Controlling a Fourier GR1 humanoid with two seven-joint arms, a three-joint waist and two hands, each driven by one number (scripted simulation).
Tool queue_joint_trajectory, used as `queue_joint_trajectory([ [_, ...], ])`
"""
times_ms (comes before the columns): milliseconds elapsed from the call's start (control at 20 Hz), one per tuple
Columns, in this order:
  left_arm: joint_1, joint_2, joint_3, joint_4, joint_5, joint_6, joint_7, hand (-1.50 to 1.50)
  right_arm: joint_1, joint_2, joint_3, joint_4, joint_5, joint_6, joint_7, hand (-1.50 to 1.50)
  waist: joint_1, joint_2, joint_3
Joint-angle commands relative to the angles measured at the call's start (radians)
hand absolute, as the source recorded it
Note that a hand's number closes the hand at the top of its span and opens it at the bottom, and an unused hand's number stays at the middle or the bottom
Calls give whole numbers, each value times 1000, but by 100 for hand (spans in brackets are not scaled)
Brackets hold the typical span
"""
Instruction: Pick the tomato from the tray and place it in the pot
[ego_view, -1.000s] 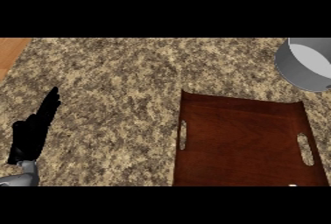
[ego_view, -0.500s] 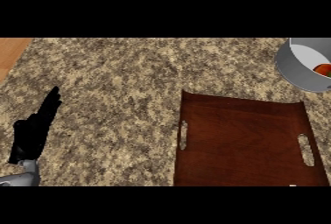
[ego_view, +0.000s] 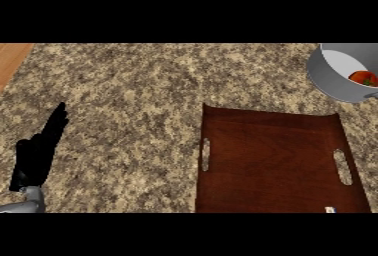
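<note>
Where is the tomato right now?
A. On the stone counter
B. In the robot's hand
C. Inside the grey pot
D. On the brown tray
C. The red tomato sits inside the grey pot at the upper right; the tray holds nothing.

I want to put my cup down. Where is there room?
The counter between the left hand and the tray is bare. The tray's wood is bare too. The far right corner is crowded: the pot holds the tomato.
</note>
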Motion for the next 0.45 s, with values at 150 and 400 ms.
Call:
queue_joint_trajectory([
  [150, 2, 9, 40, 71, 1, 8, -50, 0, 80, 36, -81, -23, -155, 114, -146, -150, -40, -17, -4],
  [400, 32, 2, 41, 9, 3, 4, -13, 0, 177, 43, -81, -104, -231, 144, -198, -150, -49, -21, -4],
])
